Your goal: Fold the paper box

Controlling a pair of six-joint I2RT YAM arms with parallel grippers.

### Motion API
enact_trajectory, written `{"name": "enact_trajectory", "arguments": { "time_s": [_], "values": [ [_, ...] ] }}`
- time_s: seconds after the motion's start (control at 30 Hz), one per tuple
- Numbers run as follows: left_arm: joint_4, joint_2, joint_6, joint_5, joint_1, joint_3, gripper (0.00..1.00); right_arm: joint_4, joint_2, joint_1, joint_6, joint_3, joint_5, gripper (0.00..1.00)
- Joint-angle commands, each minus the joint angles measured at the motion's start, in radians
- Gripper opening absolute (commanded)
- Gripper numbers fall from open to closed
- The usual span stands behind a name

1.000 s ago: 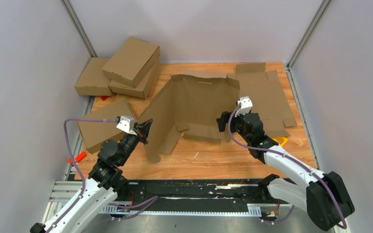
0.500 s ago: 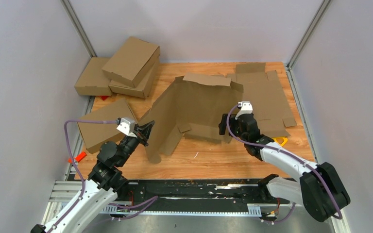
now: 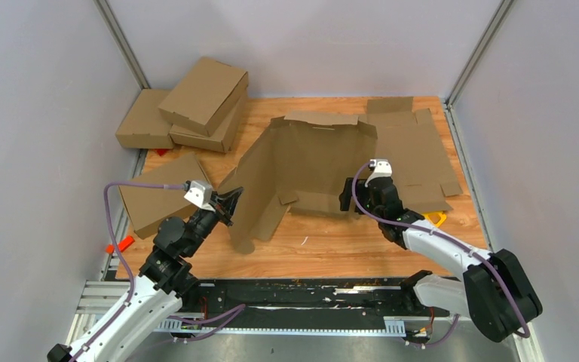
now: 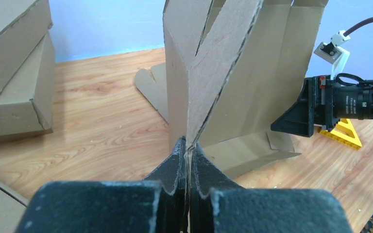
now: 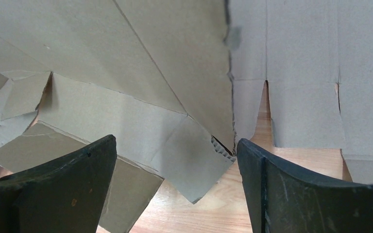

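Over the last second the right arm has sunk back toward the near edge, and its right fingers [image 5: 77, 170] have spread wider. The top flap of the paper box [image 3: 309, 158] tipped forward for a moment and stands up again.

The left fingers [image 4: 175, 165] are pressed together on a thin edge of the box's left side panel, pinching the cardboard where two layers meet in a V. From that pinch the half-formed sheet rises and runs away toward the right fingers, its back panel upright and its lower flaps lying on the tabletop [image 3: 324, 241]. The right fingers hold nothing; between them sits the box's lower right corner flap, close but not touched.

The one narrow pinch looks like the weak point. A pull or twist from the left could slip the edge free and let the standing panel fall. Just beyond the right fingers a flat cardboard blank [image 3: 415, 151] lies partly under the box, so closing there might catch the wrong sheet or crush the corner flap.

The tabletop is wood-grained. Farther past the left fingers finished boxes [image 3: 203, 94] are stacked, and a yellow piece [image 3: 436, 219] lies behind the right fingers. Plain grey walls [image 3: 45, 113] close the cell.
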Motion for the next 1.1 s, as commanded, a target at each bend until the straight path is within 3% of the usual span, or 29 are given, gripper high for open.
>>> {"name": "enact_trajectory", "arguments": {
  "time_s": [0.0,0.3,0.6,0.93,1.07],
  "values": [
    [-0.020,0.002,-0.041,0.031,-0.005,0.006,0.02,0.037,-0.057,-0.003,0.047,-0.001,0.040,0.93],
    [0.032,-0.012,-0.073,0.035,-0.004,-0.033,0.01,-0.100,-0.121,-0.003,0.133,0.017,0.204,0.93],
    [0.073,-0.032,-0.134,0.019,-0.004,-0.087,0.00,-0.099,-0.184,-0.006,0.165,0.000,0.231,0.94],
    [0.078,-0.035,-0.131,0.025,-0.005,-0.082,0.00,-0.038,-0.158,-0.019,0.155,-0.022,0.216,0.94],
    [0.062,-0.032,-0.118,0.041,-0.005,-0.059,0.00,-0.044,-0.133,-0.073,0.176,-0.022,0.103,0.94]
  ]
}}
